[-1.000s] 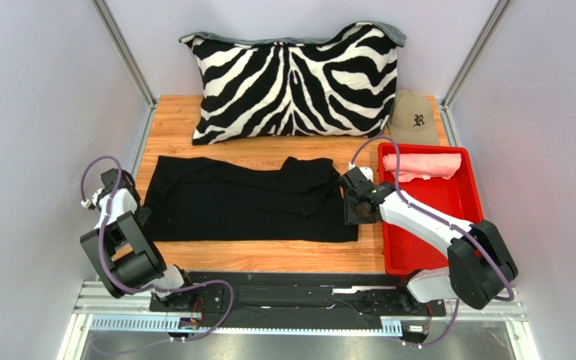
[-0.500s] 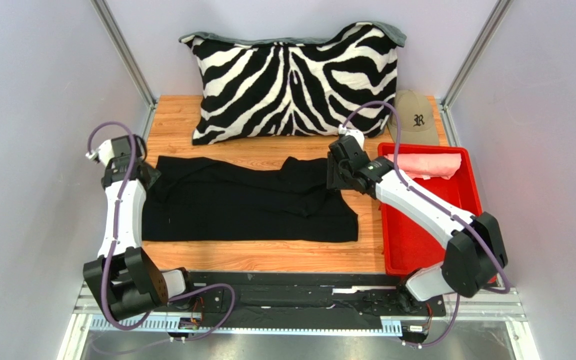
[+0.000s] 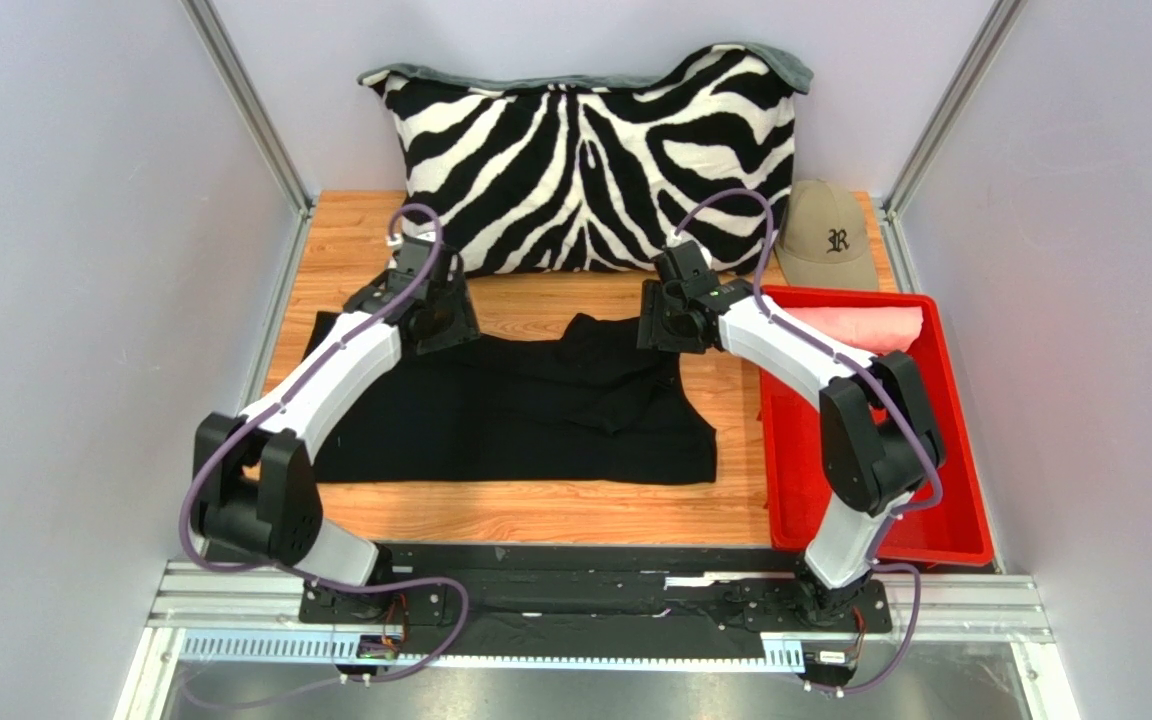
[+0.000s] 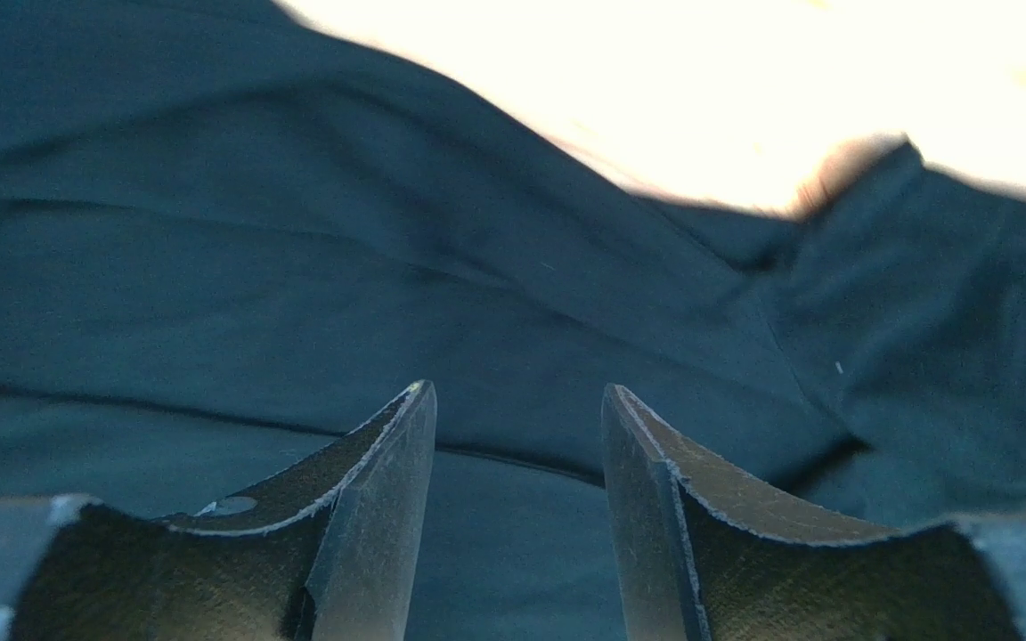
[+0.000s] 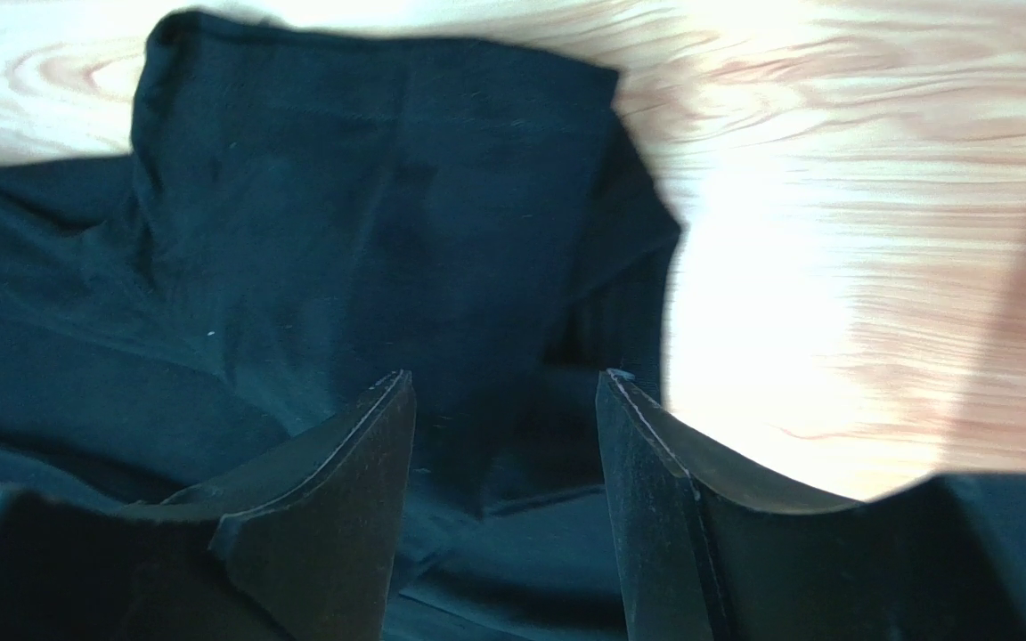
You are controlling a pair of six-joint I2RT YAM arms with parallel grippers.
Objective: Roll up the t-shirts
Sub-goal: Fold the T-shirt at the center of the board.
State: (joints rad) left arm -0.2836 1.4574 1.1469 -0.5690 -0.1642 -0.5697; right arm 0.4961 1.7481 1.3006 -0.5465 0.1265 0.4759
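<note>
The black shirt (image 3: 507,413) is lying spread on the surface (image 3: 537,510). The pink shirt (image 3: 875,327) is sitting in the red bin (image 3: 946,465). The left tool (image 4: 516,389) and right tool (image 5: 502,375) are hanging open and empty over the black shirt's far edge.

Top external: fixed, high behind the arm bases, looking down and forward over the whole table (image 3: 537,510). Bases at 6 o'clock, zebra pillow (image 3: 582,158) at 12, red tray (image 3: 935,450) toward 3.

Left wrist: very near, low over the black t-shirt (image 4: 345,267); left gripper (image 4: 516,389) at 6.

Right wrist: equally near; right gripper (image 5: 502,375) at 6, bare wood toward 2.

All three views share the shirt's far edge.
</note>
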